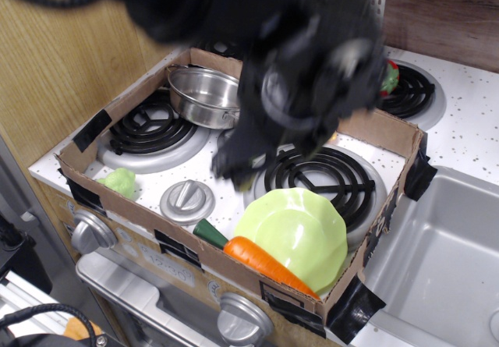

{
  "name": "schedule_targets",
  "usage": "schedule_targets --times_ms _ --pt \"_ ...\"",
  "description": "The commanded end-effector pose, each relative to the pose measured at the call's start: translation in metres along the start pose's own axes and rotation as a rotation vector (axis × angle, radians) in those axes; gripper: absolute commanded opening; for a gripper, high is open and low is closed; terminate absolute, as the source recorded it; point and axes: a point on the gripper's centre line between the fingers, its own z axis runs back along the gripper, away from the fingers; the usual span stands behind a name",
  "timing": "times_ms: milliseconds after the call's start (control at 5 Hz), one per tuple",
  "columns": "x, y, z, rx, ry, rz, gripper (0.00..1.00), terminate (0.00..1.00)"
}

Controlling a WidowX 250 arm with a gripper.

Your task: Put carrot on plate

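The carrot (269, 263) is seen as a long bright-orange taper with a dark green stub at its left end. It's laid along the lower-left edge of the light-green scalloped plate (300, 234), wedged against the cardboard box wall (234, 265) near the bottom centre of the frame. The pincer (257, 156) is blurred well above it, apart; whether it's open can't be told.

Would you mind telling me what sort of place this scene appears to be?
Most likely a toy play kitchen: a stovetop with coil burners and knobs, a sink at right, and plastic food such as the carrot by the plate.
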Motion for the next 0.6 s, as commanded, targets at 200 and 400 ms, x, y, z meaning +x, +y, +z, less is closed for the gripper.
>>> schedule_targets --times_ms 200,400 --pt "0.025 -0.026 0.029 -0.105 -0.173 -0.314 1.0 0.0" --pt "0.036 -0.026 0.025 -0.192 -0.202 -0.563 1.0 0.0"
